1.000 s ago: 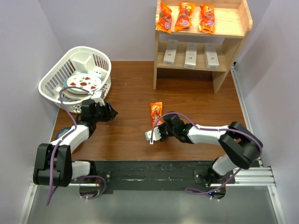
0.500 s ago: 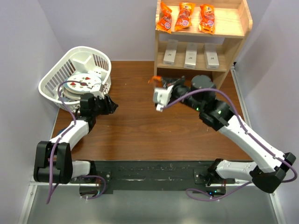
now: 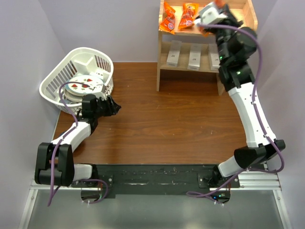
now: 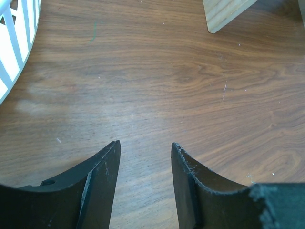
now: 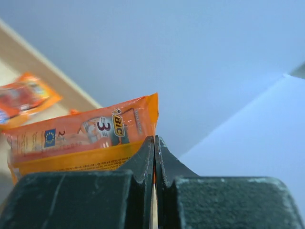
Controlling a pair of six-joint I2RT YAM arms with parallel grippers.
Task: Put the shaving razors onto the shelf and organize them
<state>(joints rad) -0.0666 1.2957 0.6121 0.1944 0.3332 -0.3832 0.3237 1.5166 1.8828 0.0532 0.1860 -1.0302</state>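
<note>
The wooden shelf (image 3: 234,23) stands at the back right. Three white boxes (image 3: 194,56) lettered "H'" lie in a row on its lower level. Two orange packets (image 3: 168,16) show on its top level. My right gripper (image 3: 215,6) is raised over the right part of the top level, shut on an orange packet (image 5: 81,138) printed "BIC 3"; its fingertips (image 5: 155,139) pinch the packet's edge. Another orange packet (image 5: 24,98) lies below on the shelf top. My left gripper (image 3: 114,107) is open and empty, low over the table (image 4: 145,145).
A white slatted basket (image 3: 55,81) with a patterned plate (image 3: 85,86) in it stands at the back left, beside my left arm; its wall shows in the left wrist view (image 4: 14,43). The shelf's side panel foot (image 4: 224,14) stands on the brown table.
My right arm has lifted the orange packet from the middle of the table up and back to the shelf's top level. The left arm has hardly moved.
</note>
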